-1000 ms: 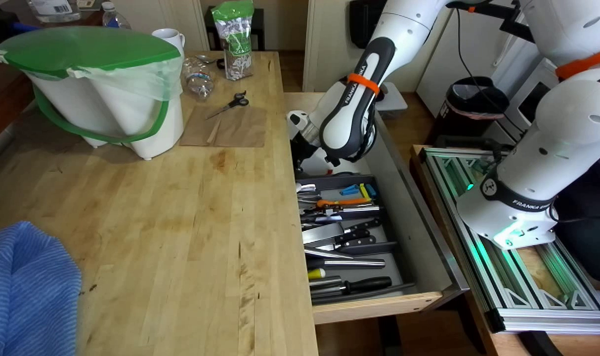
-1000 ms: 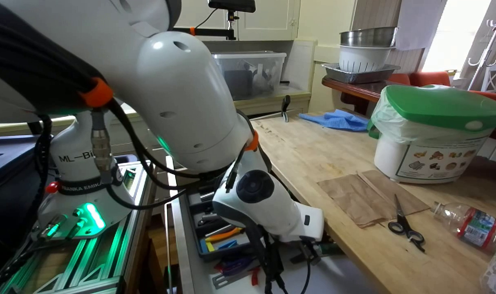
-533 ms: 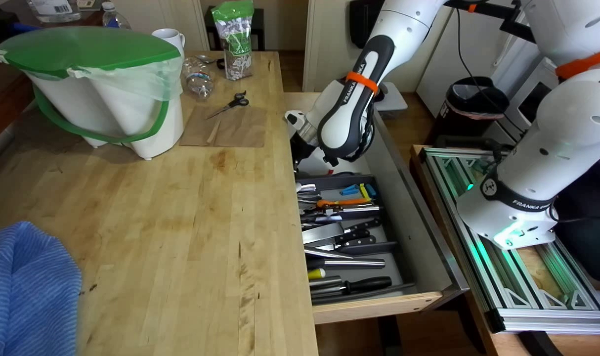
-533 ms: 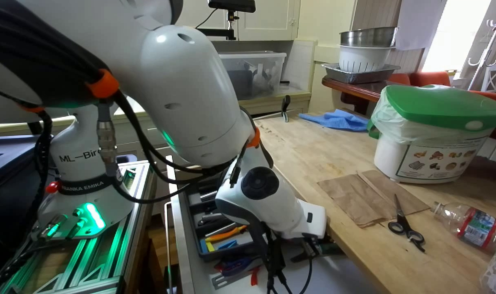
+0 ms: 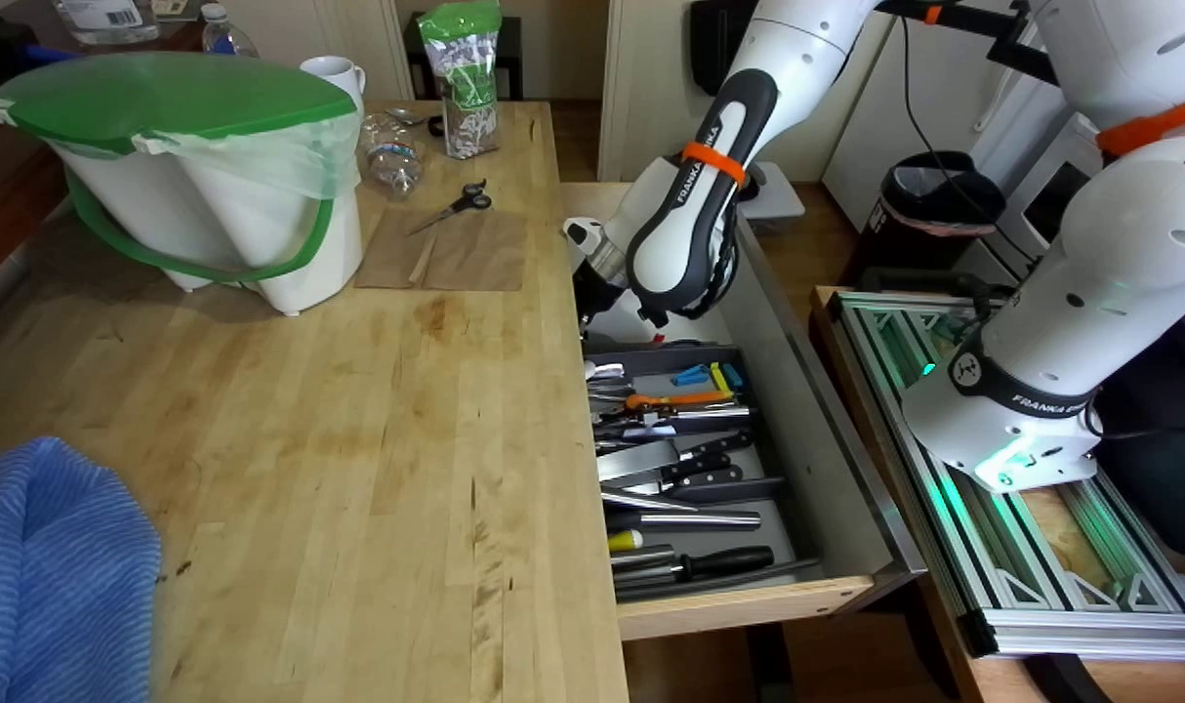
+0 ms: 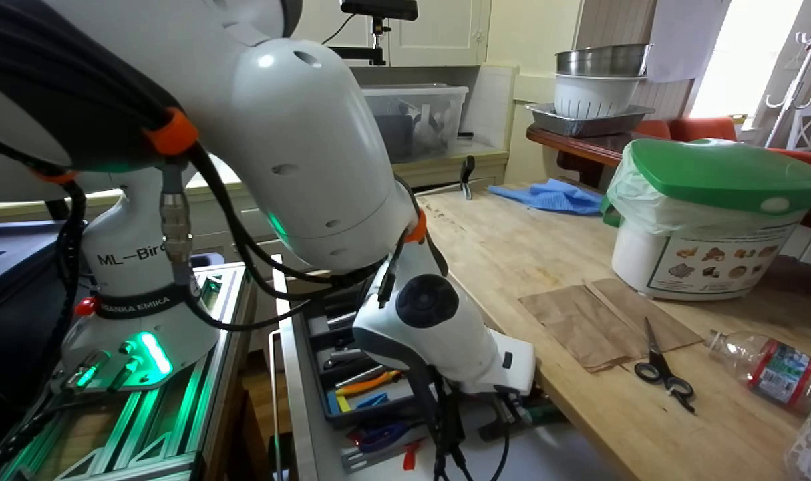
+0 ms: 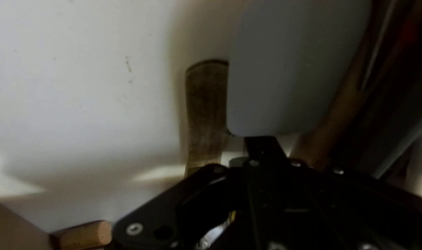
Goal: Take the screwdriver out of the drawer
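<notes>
The drawer point(image 5: 744, 607) is pulled out beside the tabletop, and my arm reaches down into its far part. In the wrist view my gripper point(image 7: 261, 147) is low over the white drawer floor, its jaws together, just touching or overlapping the near edge of a grey blade-like thing point(image 7: 277, 86) in the picture. A worn wooden piece point(image 7: 205, 114) lies to the left of the fingertips. I cannot make out the screwdriver for certain: a sliver of yellow point(image 7: 233, 216) shows between the gripper's links, too little to name. Whether anything is pinched is too dark to see.
A grey tool tray point(image 5: 783, 488) with knives and several other tools fills the near part of the drawer. A dark-and-green tool point(image 6: 536, 414) lies near the gripper. The tabletop edge point(image 5: 592, 439) overhangs the drawer. A cork point(image 7: 87, 234) lies at lower left in the wrist view.
My arm has shifted slightly towards the tabletop, and the gripper has shut. The dark-and-green tool beside it has turned a little. The red piece and slotted grey tool have slid slightly.
</notes>
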Controlling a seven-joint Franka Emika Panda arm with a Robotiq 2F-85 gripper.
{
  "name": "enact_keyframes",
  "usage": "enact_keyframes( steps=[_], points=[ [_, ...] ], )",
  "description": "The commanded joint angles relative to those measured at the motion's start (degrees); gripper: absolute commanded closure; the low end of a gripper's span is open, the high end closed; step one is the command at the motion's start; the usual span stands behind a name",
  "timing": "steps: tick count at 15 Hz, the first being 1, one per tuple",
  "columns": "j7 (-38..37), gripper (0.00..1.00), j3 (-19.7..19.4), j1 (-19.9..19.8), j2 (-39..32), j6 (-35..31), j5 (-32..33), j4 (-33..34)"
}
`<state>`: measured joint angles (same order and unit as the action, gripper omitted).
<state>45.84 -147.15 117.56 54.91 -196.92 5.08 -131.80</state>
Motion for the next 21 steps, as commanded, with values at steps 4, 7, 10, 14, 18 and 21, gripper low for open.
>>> enact_keyframes(
  steps=[4,7,10,14,18,21],
  points=[
    [-5.27,0.98,2.64,-1.35,-4.79,0.49,1.63,-3.33],
    [-6.23,0.98,3.03,-2.09,-6.28,0.06,1.86,-4.62],
    [-6.77,0.98,1.73,-1.54,-9.88,2.49,1.01,-6.3],
    [-7.49,0.98,-3.09,1.28,-14.73,6.33,-0.28,-7.93],
    [4.76,0.98,-2.95,0.0,-22.32,13.12,-14.24,-12.08],
    [9.74,0.98,-2.69,-0.51,-27.22,12.0,-20.1,-15.42]
  ],
)
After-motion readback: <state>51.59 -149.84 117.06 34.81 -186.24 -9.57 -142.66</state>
